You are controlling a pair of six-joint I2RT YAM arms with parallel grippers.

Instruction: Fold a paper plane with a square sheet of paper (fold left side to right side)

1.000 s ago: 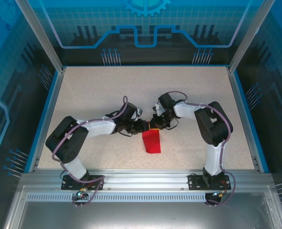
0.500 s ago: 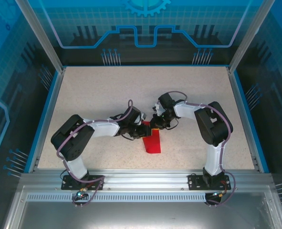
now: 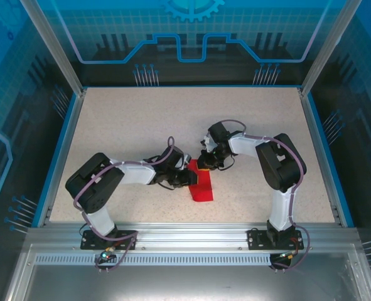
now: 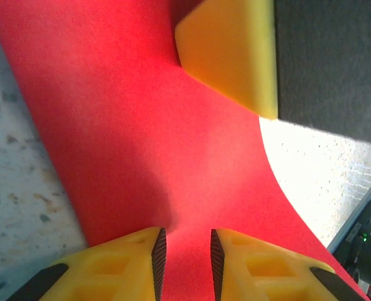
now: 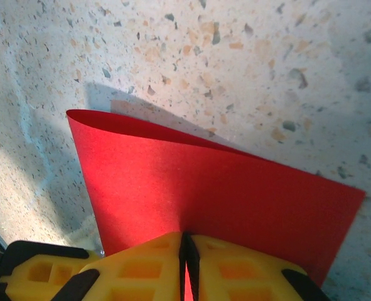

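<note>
My right gripper (image 5: 186, 243) pinches the far edge of the curled-over red paper (image 5: 223, 188), which lies mid-bench (image 3: 141, 119) between my arms, while my left gripper (image 4: 185, 244) sits over it, jaws narrowly apart.

red paper (image 4: 129, 144) cropped, far end hidden

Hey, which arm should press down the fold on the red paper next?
Left, probably. The right jaws are shut on the sheet at its far edge, holding the curved, uncreased fold in place. The left jaws stand slightly apart just over the red face, gripping nothing, so that arm looks free to press.
</note>
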